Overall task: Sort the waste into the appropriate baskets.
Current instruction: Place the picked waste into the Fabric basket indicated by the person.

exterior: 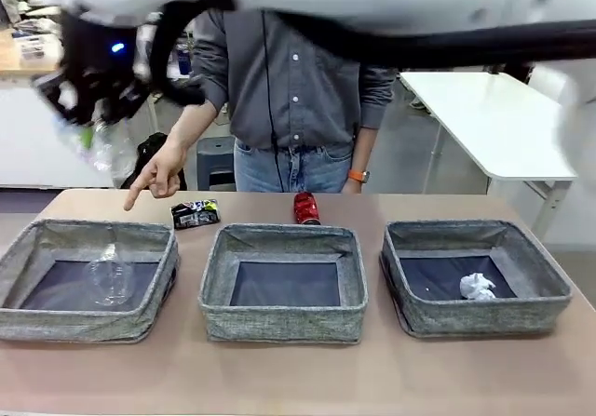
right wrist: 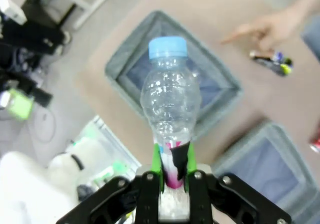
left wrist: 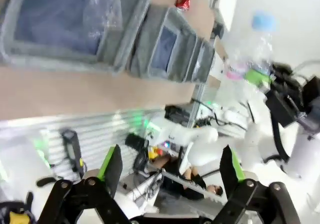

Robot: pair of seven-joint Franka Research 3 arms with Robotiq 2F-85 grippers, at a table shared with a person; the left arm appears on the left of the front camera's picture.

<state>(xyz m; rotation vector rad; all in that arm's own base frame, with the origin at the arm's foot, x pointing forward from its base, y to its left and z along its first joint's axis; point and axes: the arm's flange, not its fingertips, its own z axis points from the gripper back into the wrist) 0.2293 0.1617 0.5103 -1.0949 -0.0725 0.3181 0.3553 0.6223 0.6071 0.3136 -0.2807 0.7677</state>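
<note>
My right gripper is shut on the lower end of a clear plastic bottle with a blue cap, held high over the left basket. From the front, that gripper and the bottle hang blurred at the upper left. The left basket holds a clear plastic bottle; a crumpled paper ball lies in the right basket. The middle basket has nothing in it. Behind the baskets lie a black printed wrapper and a red can. My left gripper is open, up in the air.
A person stands at the far side, one hand pointing down near the black wrapper. My right arm's dark cabling crosses the top of the front view. A white table stands behind at the right.
</note>
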